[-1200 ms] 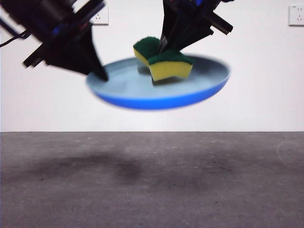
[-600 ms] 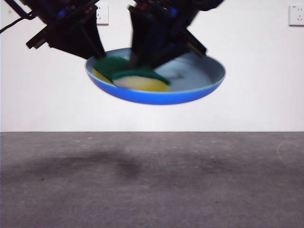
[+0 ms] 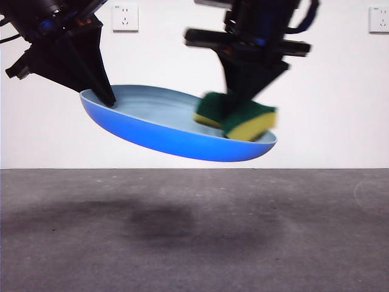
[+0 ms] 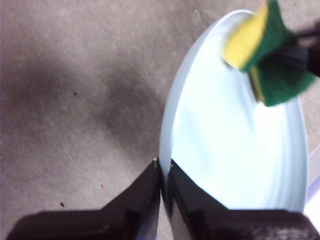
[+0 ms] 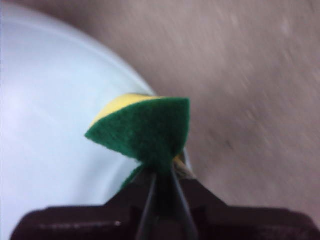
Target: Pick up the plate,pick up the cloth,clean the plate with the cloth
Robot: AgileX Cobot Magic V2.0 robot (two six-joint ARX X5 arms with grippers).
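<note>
Left pincer [image 4: 161,172] clamps the tilted plate's [image 3: 152,131] rim above the desk [image 3: 194,237]; right pincer [image 5: 162,172] pinches the sponge [image 3: 240,117] at the plate's opposite edge.

Both arms are black and angular, with wedge-shaped black jaws and dark cables.

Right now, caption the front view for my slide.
Left gripper holds the tilted plate aloft; right gripper presses the sponge near its rim.
</note>
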